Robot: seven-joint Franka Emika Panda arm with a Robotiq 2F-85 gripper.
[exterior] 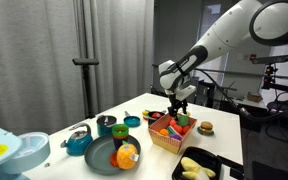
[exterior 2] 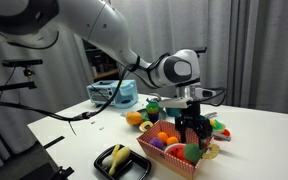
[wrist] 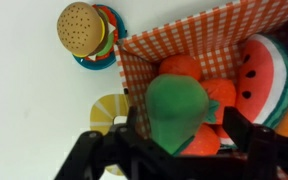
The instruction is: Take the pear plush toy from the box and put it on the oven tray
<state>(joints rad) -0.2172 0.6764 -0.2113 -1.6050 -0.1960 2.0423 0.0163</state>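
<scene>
The pear plush toy (wrist: 176, 108) is bright green and lies in the box (wrist: 189, 33) on top of orange and red plush toys. In the wrist view my gripper (wrist: 181, 138) is open, with one dark finger on each side of the pear; a gap shows on its right side. In both exterior views the gripper (exterior: 178, 108) (exterior 2: 191, 132) reaches down into the box (exterior: 167, 138) (exterior 2: 170, 160). The pear shows green between the fingers (exterior 2: 192, 151). The black oven tray (exterior: 210, 157) (exterior 2: 134, 165) lies near the box and holds a yellow banana toy (exterior: 191, 166).
A watermelon plush (wrist: 265, 75) lies in the box beside the pear. A burger toy (wrist: 82, 28) (exterior: 206, 127) sits just outside the box. A round dark plate (exterior: 102, 157) holds an orange plush. A teal pot, a small teal pan and a teal kettle (exterior: 78, 141) stand behind it.
</scene>
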